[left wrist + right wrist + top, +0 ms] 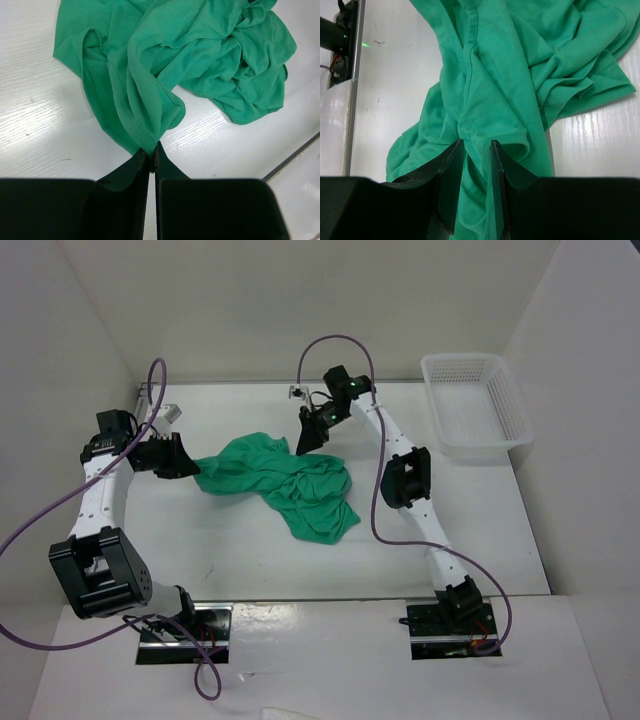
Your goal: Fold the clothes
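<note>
Green T-shirt lies crumpled on the white desk, approx mid-desk, btwn the two arms. It's unfolded and heavily creased. A flatter part reaches left, and a bunched lobe hangs toward the near-right. No print visible. Stitched hems & seams show in both wrist views.

Left claw is clenched on the shirt's left end. Its jaws are almost together w/ a hemmed corner pinched at the tips, and the cloth fans away from the pinch. In the top view it sits right at the garment's left tip, raised over the desk.

Right claw is at the shirt's far edge, pointing down toward the fabric. Its jaws stand a little apart w/ nothing btwn them, and fabric lies beyond the tips. It isn't gripping the shirt.

The two claws are at different ends of the shirt, well apart from each other.

White mesh basket sits at the desk's far-right corner, well apart from the shirt. White walls enclose the desk on the left, far & right sides.
</note>
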{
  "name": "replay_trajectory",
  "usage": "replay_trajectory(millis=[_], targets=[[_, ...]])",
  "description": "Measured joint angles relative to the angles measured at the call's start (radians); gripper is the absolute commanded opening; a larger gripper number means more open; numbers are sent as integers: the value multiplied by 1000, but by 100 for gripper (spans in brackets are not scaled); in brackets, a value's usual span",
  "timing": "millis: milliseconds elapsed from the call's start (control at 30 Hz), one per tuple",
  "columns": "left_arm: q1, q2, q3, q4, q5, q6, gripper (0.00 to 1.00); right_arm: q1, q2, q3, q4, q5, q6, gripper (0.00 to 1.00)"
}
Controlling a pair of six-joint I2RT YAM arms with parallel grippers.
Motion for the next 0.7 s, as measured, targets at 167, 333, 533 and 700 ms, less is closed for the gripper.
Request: replay_trajectory(millis=[167, 333, 533, 700], targets=[[0, 2, 0, 0, 0, 1, 12, 8, 18, 4, -1, 2, 14, 36], [0, 6, 0, 0, 0, 1, 12, 9, 39, 2, -1, 7, 24, 36], [0, 7, 0, 0, 2, 1, 12, 9, 40, -10, -1, 21, 24, 36], [0, 7, 0, 0, 5, 1, 12, 9, 39, -49, 0, 43, 17, 36]])
